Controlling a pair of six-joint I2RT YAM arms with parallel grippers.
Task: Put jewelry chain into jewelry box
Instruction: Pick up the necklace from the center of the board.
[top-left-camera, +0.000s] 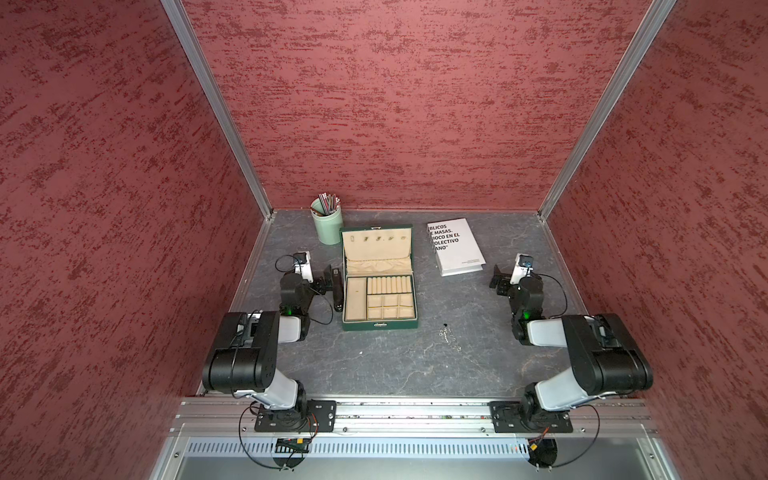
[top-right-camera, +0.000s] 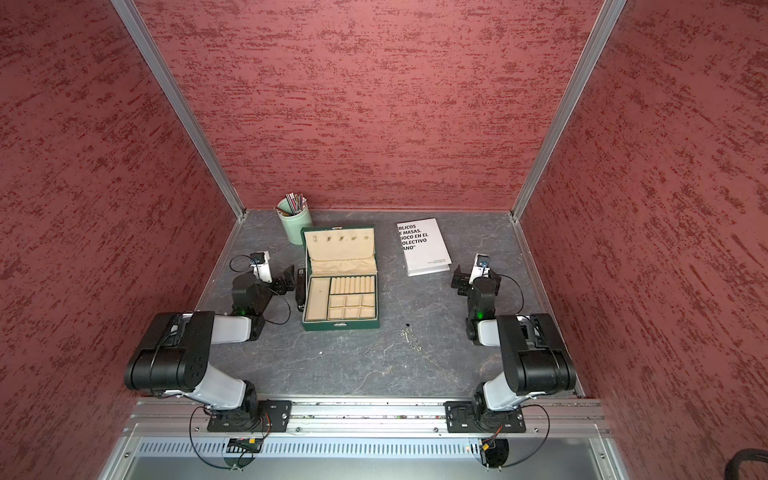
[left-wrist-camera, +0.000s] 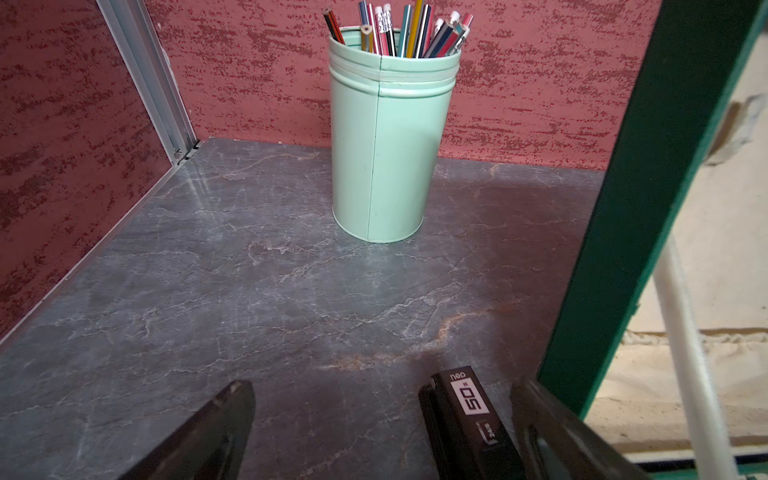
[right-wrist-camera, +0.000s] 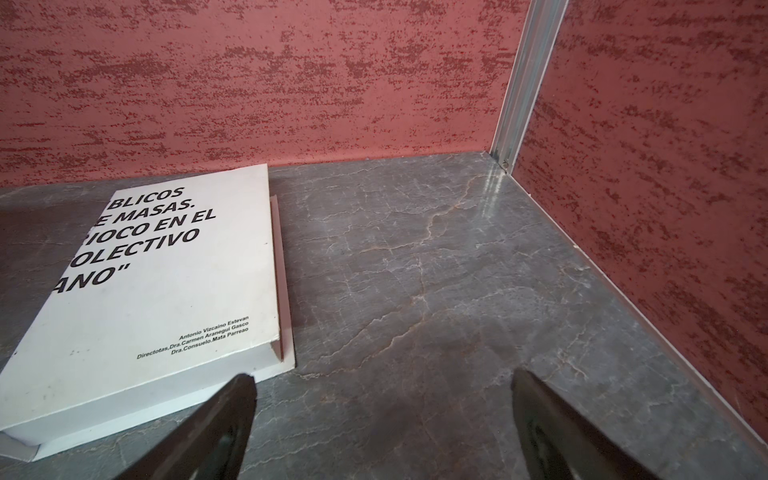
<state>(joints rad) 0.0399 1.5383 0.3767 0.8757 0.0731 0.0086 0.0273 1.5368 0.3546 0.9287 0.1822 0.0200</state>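
Evidently the task stands at its very start. The jewelry chain (top-left-camera: 451, 337) lies loose on the table (top-left-camera: 395, 365), stretched in a short slanting line just off the near right corner of the jewelry box (top-left-camera: 380, 326), apart from it and untouched. The box is open, its lid upright, with the beige compartments bare as far as the top views show.

The right gripper (right-wrist-camera: 382, 378) is spread wide and holds nothing. It hangs low over bare table beside the white book (right-wrist-camera: 166, 270) and faces the back wall. The left gripper (left-wrist-camera: 382, 390) is likewise wide apart and empty, and a black bar-shaped object (left-wrist-camera: 469, 411) lies on the table inside its span, close to one finger and beside the box's wall.

Both arms sit folded, elbows raised near their bases and forearms reaching forward.

The chain lies nearer the right arm, so the first move probably falls to it: draw back and inward, tip down over the links, and pinch close to the tabletop, since so thin a chain offers little to catch.
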